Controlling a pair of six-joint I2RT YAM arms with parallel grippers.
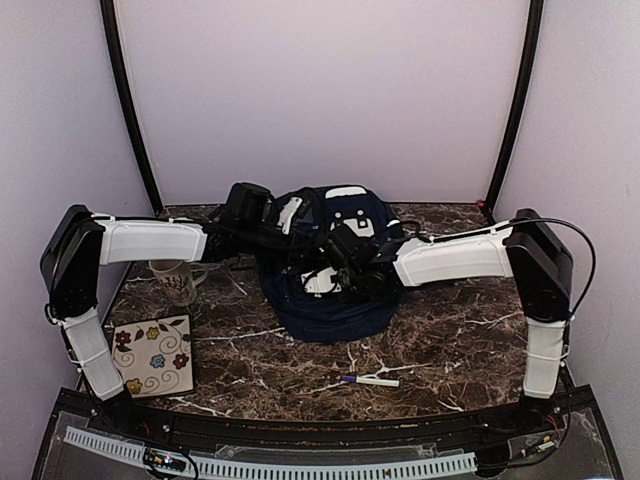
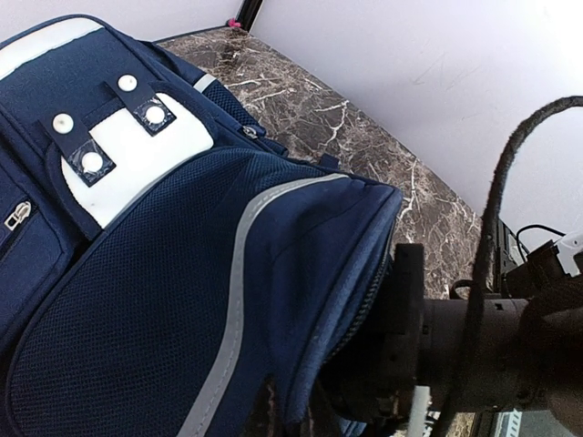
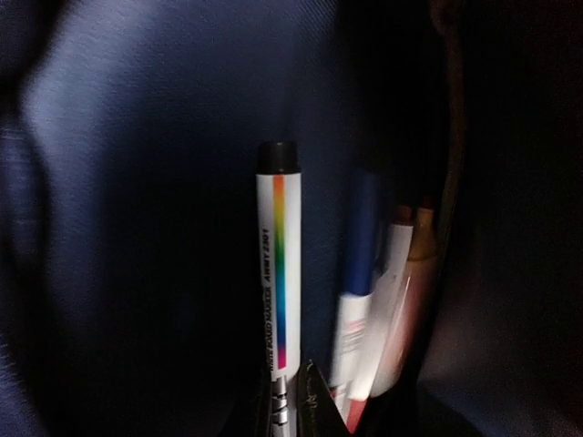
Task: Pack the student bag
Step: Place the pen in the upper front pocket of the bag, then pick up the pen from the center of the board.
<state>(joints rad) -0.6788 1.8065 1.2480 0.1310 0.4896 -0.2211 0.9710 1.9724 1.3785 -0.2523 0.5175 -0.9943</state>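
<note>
holding, right claw (image 3: 290, 405): clenched on a white marker (image 3: 278, 273) with a black cap and a rainbow stripe, which stands upright deep inside the student bag (image 1: 330, 310).
student bag: navy, at the middle of the marble table (image 1: 450, 340), mouth open toward the arms, white studded patch (image 2: 137, 150) on its outer face.
left claw (image 1: 282, 222): clenched at the bag's far-left rim; as far as the wrist view shows, it pinches the edge of the opening, though the fingers are mostly hidden.
other pens (image 3: 360, 273): a blurred cluster just right of the held marker inside the bag, one with a blue top, one orange.
loose pen (image 1: 370, 381): lying flat on the table, near side of the bag, apart from it.
mug (image 1: 178, 280): left of the bag, under the left arm.
flowered tile (image 1: 152, 357): left and nearer than the bag, just beside the mug.
right arm: reaching into the bag's mouth from the bag's right.
</note>
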